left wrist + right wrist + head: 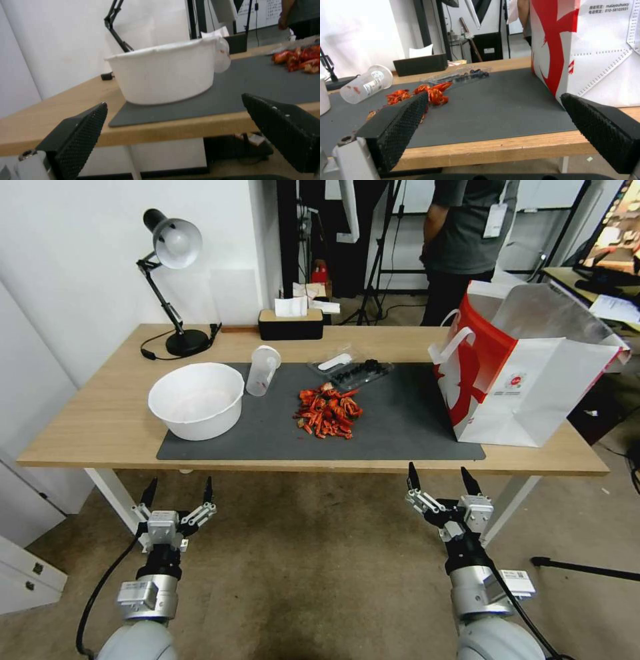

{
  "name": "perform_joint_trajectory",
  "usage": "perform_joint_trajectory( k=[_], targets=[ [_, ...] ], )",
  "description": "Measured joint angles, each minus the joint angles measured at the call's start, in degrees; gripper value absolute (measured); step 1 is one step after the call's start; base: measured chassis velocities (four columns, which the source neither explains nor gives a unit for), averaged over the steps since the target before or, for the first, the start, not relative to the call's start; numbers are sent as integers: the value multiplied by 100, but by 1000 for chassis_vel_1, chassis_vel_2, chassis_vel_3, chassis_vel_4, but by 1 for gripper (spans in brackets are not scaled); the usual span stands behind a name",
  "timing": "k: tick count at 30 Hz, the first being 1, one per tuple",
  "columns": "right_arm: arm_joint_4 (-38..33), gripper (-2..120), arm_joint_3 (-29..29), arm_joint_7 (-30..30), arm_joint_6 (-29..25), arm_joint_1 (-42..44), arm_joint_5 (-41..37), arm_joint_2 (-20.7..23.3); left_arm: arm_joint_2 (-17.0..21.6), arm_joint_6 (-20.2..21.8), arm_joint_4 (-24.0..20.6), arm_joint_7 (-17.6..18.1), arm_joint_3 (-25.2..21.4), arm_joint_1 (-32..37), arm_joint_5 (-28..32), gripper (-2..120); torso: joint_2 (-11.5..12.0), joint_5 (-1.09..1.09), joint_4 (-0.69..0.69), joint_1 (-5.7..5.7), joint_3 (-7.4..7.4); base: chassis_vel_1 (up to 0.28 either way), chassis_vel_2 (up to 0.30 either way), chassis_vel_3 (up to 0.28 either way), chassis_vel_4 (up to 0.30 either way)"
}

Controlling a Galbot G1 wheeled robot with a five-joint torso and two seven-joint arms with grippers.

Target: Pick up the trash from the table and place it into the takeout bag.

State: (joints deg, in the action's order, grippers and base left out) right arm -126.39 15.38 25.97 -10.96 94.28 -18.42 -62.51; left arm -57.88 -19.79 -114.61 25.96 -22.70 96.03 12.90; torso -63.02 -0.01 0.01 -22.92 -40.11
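On the dark grey mat (400, 427) that covers the middle of the table (87, 427), nothing has been collected yet, as far as I can judge. A white bowl (196, 400) sits at the mat's left end, partly overhanging onto the wood. Just beside it a clear plastic cup (261, 371) lies tipped over, mouth toward the back wall. Near the mat's centre is a heap of red food scraps (328, 411), and behind that heap, at the mat's rear edge, a clear plastic tray (351, 369) holding dark bits and something white. The takeout bag (527, 373) stands upright on the mat's right end, its mouth gaping open and foil lining showing.

Both arms hang below the mat's front edge, short of the table. The left gripper (179, 493) faces the bowl with its fingers spread wide and nothing between them; the right gripper (442, 479) points toward the gap between the scraps and the bag, equally wide and empty.

This looks like the very start: choosing a first piece. The next move would call for lifting one arm above the table edge and reaching in over the mat; the tipped cup may roll when touched.
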Motion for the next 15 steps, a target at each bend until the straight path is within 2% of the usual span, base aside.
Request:
perform_joint_trajectory(
  k=[4, 6, 7, 10, 11, 13, 14, 15],
  targets=[
    [-1, 100, -1, 0, 0, -4, 0, 19, 292, 179, -310, -30, -224, -277, 152, 100, 0, -1, 2, 0, 0, 0, 0, 0, 0],
    [-6, 100, 0, 0, 0, -3, -1, 42, 759, 480, -472, -70, -321, -760, 408, 100, 0, -1, 1, 0, 0, 0, 0, 0, 0],
    [-6, 100, 0, 0, 0, -3, -1, 42, 759, 480, -472, -70, -321, -760, 408, 100, 0, -1, 1, 0, 0, 0, 0, 0, 0],
    [-28, 100, 12, 9, 1, -1, -5, 97, 1869, 1332, -608, -119, -102, -2106, 1686, 100, 0, 0, -3, 0, 0, 0, 0, 0, 0],
    [-28, 100, 12, 9, 1, -1, -5, 97, 1869, 1332, -608, -119, -102, -2106, 1686, 100, 0, 0, -3, 0, 0, 0, 0, 0, 0],
    [-41, 100, 18, 16, 9, 4, -5, 112, 2300, 1685, -593, -240, 132, -2756, 2299, 100, 0, 0, -4, -1, -1, 0, 0, 0, 0],
    [-49, 100, 27, 20, 19, 21, -5, 116, 2670, 2090, -512, -392, 428, -3485, 2897, 100, 0, -1, -1, -1, -1, 0, 0, 0, 0],
    [-49, 100, 27, 20, 19, 21, -5, 116, 2670, 2090, -512, -392, 428, -3485, 2897, 100, 0, -1, -1, -1, -1, 0, 0, 0, 0]
  ],
)
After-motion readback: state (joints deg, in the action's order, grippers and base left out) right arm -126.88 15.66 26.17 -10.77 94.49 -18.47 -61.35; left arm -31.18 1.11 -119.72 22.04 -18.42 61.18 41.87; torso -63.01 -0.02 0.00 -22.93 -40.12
